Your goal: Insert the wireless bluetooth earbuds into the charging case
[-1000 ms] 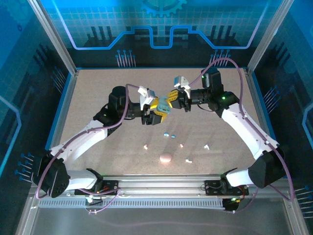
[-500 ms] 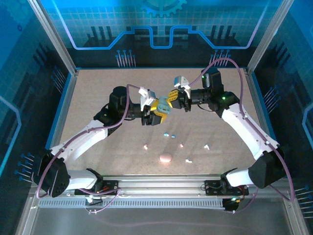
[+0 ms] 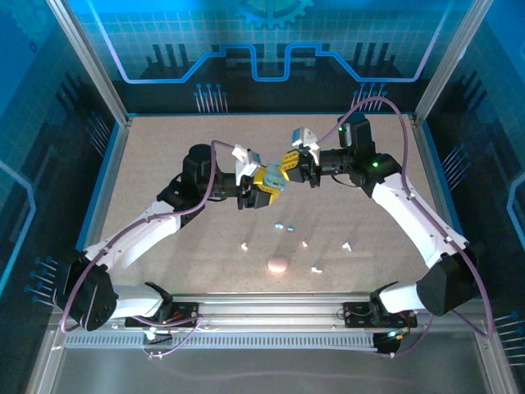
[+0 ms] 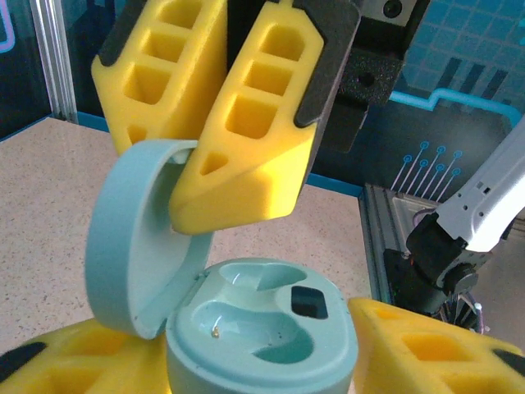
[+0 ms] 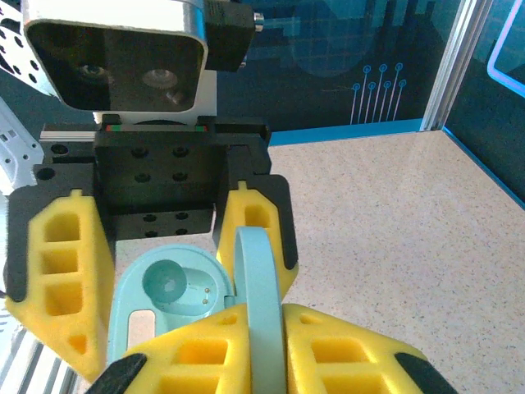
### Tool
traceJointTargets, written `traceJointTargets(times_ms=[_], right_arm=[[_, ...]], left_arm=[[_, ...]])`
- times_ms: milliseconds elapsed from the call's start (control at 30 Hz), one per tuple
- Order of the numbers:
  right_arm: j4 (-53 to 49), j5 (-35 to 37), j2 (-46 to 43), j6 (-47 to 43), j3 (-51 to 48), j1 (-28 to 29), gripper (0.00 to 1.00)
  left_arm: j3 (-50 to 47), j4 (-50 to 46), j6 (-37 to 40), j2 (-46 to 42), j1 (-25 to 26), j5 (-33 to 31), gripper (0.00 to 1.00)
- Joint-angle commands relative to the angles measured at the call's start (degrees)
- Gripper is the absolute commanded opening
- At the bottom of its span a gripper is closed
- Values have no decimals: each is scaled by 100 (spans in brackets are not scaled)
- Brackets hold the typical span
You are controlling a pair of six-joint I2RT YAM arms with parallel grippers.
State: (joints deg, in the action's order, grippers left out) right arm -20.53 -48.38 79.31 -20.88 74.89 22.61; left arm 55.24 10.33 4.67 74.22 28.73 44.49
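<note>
Two grippers meet above the middle of the tabletop [image 3: 156,156] and share one light blue charging case [image 4: 262,336].

- Left gripper [image 4: 246,357]: partly open, with its pads set against either side of the case body.
- Right gripper [image 5: 256,328]: closed almost fully on the edge of the raised lid [image 4: 131,238].

Both wells in the case are empty. The wireless bluetooth earbuds [image 3: 283,225] lie loose on the tabletop, near of the grippers. A blue pair is closest to them, with pink and white ones farther off, around a pink case [image 3: 278,264].

Hazards:
- Opposing pull between the arms could overstrain the hinge.
- Letting go of the lid may let it snap closed.
- A weak hold on the rounded body could let it slip and drop to the tabletop.
</note>
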Motion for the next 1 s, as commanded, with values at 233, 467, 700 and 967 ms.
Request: traceJointTargets(times_ms=[233, 467, 700, 967], right_arm=[[-37, 12, -189, -74, -1, 108, 19], [-109, 1, -161, -96, 52, 107, 19], [-100, 5, -188, -83, 25, 112, 19], [-91, -6, -180, -87, 27, 112, 19]], left_arm=[[164, -102, 157, 23, 29, 159, 43], [136, -103, 223, -21, 32, 171, 52], [171, -137, 247, -12, 33, 176, 49], [197, -189, 257, -14, 32, 194, 43]])
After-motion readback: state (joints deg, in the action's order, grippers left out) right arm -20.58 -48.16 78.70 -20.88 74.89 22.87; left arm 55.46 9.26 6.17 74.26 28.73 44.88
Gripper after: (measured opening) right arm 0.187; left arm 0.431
